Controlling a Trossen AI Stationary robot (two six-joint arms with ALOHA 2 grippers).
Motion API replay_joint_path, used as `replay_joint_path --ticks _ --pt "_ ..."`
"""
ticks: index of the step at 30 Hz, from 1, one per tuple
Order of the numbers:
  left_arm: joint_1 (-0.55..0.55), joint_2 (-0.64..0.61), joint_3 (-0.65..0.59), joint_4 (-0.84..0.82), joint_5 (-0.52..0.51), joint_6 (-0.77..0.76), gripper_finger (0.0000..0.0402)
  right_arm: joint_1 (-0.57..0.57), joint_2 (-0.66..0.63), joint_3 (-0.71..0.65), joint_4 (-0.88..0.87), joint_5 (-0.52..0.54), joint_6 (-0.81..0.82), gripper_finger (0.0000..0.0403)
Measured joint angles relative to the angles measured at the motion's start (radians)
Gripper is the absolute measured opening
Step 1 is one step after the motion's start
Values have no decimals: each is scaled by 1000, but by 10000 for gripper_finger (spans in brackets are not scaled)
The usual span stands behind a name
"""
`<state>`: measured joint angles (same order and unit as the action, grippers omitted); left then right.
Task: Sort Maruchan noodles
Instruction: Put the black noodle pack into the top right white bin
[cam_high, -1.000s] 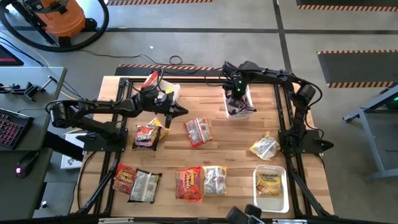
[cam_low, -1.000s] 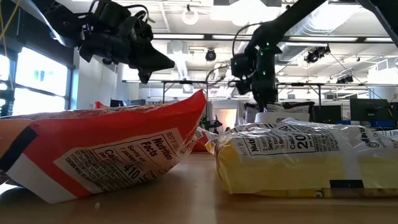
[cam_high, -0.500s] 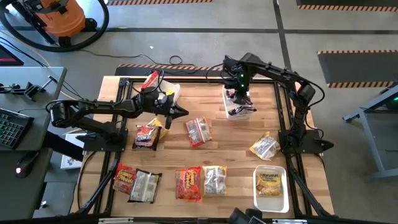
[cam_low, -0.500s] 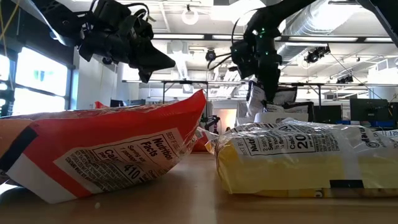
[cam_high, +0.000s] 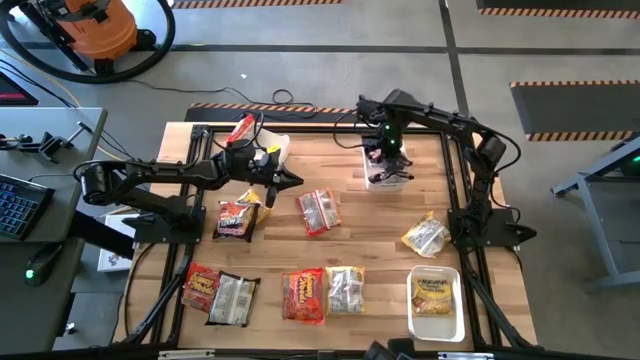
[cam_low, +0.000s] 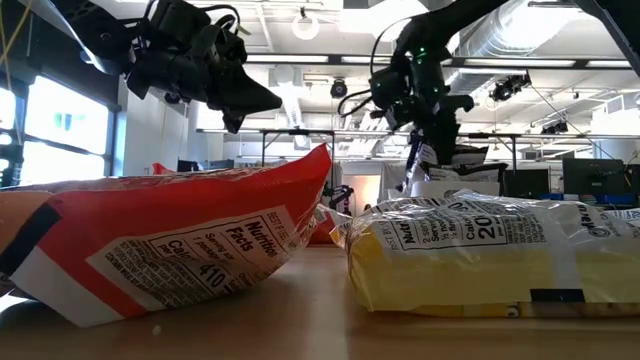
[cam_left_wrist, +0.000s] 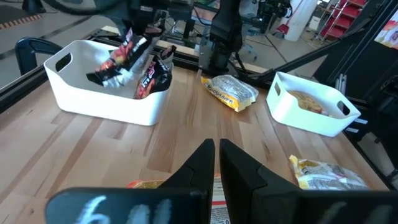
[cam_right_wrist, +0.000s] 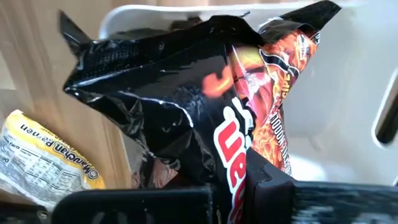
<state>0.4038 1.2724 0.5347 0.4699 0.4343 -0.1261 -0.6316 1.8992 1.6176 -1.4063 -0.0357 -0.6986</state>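
Black-and-orange crinkly plastic ramen packet, pinched in the right gripper, has risen out of the white plastic bin since a second ago, apparently being re-sorted, while the left gripper hovers closed, empty.

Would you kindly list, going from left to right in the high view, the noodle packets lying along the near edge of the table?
Red-orange packet → brown-silver packet → second red-orange packet → yellow-white packet → yellow packet inside the white bin.
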Motion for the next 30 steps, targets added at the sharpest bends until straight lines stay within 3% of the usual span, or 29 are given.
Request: replay_joint_path --ticks 18,30 --pt "-6 28 1 -1 0 8 15 32 80 -63 14 2 -11 8" --pt "-6 28 1 -1 0 8 15 41 80 -55 -2 28 81 127"
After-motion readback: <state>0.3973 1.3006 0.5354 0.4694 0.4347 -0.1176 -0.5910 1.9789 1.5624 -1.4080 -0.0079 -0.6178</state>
